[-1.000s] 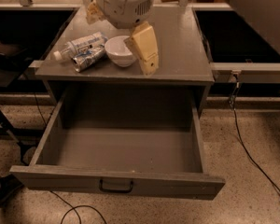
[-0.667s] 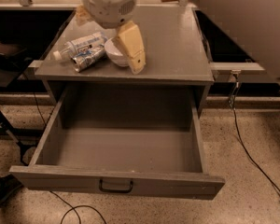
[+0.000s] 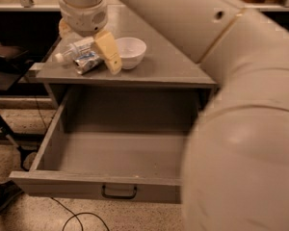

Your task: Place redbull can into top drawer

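The redbull can (image 3: 90, 62) lies on its side near the front left edge of the cabinet top, a silver-and-blue can right beside a clear plastic bottle (image 3: 73, 50) with a white cap. My gripper (image 3: 89, 49) hangs over both. Its fingers are spread, with one cream finger (image 3: 109, 52) to the right of the can and the other partly hidden behind the gripper's body. It holds nothing. The top drawer (image 3: 62, 184) stands pulled fully open below, with a dark handle (image 3: 119, 192) on its front panel.
A white bowl (image 3: 130, 51) sits on the cabinet top (image 3: 173, 66), just right of the gripper's finger. My arm's large links (image 3: 241, 129) fill the right side and hide the drawer's right end. A black stand and cables (image 3: 9, 143) are on the floor at the left.
The gripper has moved left, from over the bowl to over the bottle and can. The bowl now shows in full. The arm now covers the right of the view.
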Robot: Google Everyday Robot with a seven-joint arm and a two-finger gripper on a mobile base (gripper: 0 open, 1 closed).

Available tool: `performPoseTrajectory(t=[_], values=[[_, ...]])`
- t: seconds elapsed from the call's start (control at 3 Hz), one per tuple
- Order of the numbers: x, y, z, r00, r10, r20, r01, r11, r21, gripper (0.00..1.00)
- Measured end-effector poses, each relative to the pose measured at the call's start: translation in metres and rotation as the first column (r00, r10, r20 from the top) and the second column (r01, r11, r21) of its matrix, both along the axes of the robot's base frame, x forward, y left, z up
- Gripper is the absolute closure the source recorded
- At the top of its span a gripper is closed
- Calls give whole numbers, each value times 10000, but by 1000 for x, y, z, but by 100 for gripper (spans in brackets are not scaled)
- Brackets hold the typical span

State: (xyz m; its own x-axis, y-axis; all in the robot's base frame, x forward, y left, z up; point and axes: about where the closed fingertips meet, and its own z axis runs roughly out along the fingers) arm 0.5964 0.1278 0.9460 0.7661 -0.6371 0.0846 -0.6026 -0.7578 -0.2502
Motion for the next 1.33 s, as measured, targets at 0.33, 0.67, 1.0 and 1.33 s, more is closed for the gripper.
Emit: performPoseTrajectory(t=[0.33,0.67,1.0,1.33], values=[[22,23,-29,9989,45,-474,-48,10000,-56,0],[41,34,-55,9962,-198,-849,186,9997,-152,0],[57,41,-71,9934,-432,-1064,418,9990,-154,0],[69,50,-89,9893,-539,-1354,517,9985,-196,0]])
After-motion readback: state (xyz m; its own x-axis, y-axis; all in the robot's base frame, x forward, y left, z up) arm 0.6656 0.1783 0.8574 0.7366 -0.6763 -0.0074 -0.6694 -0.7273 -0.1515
